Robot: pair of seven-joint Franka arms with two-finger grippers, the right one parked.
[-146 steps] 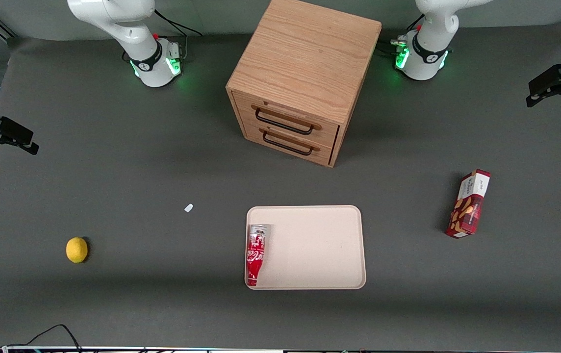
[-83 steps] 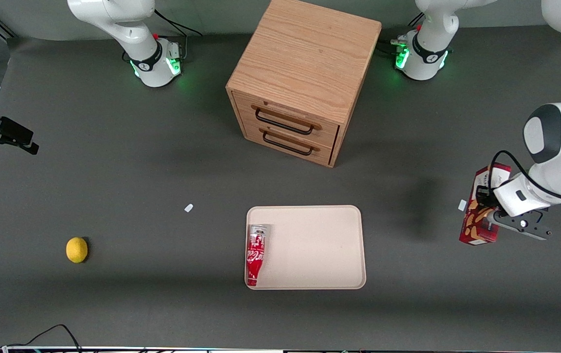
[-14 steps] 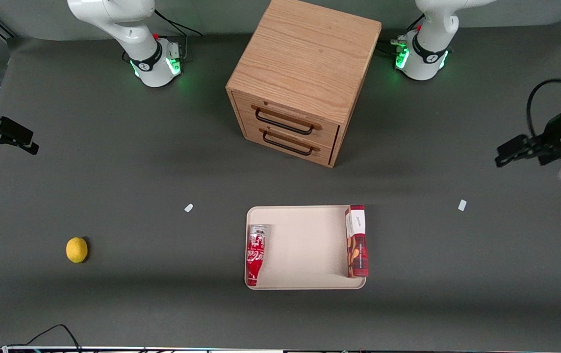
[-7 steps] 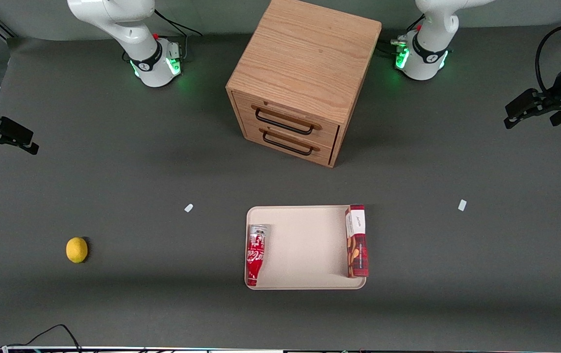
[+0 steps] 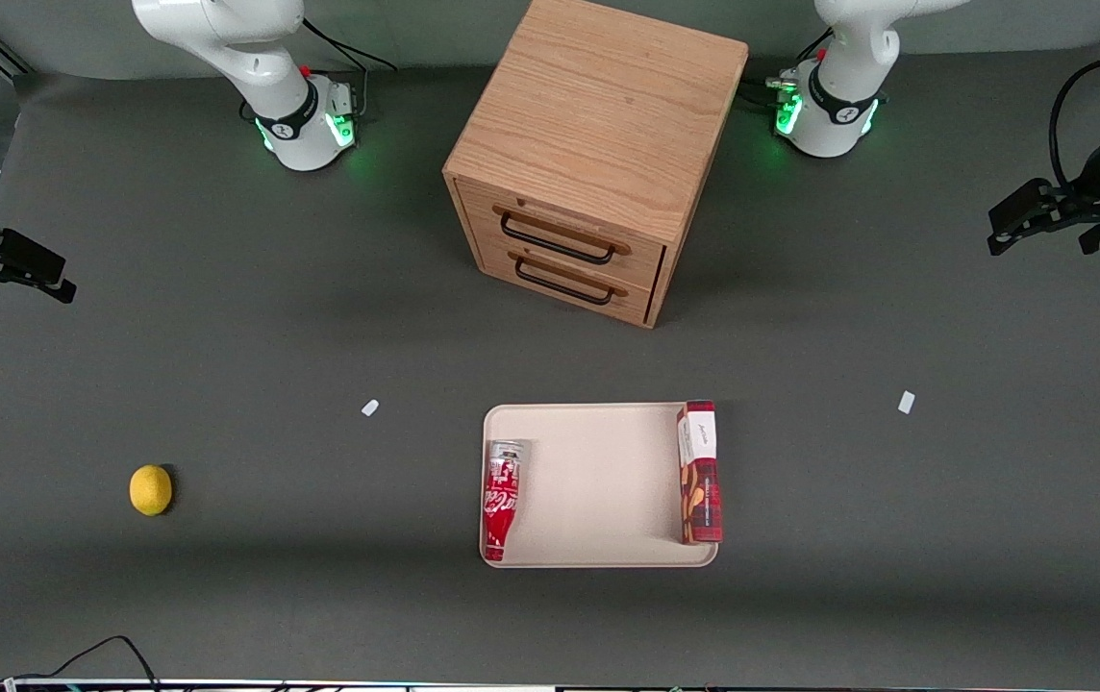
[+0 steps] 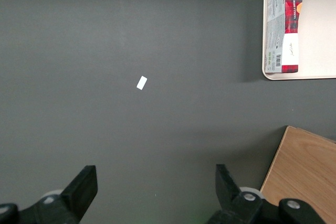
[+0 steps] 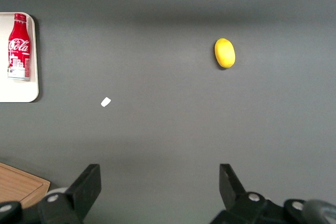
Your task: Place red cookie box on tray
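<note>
red cookie box [image 5: 700, 472] lies lengthwise along the tray [image 5: 598, 485] edge nearest the working arm, gripper [image 6: 152, 195] wide open, empty, well apart.

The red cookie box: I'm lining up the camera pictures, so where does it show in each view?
Front view: the slim dark-red plaid cookie box lies on the flat cream-beige tray, along its edge toward the working arm.
Left wrist view: box on tray, far from the open claw.
Right wrist view: not in it.
Shared landmark: the tray.
</note>
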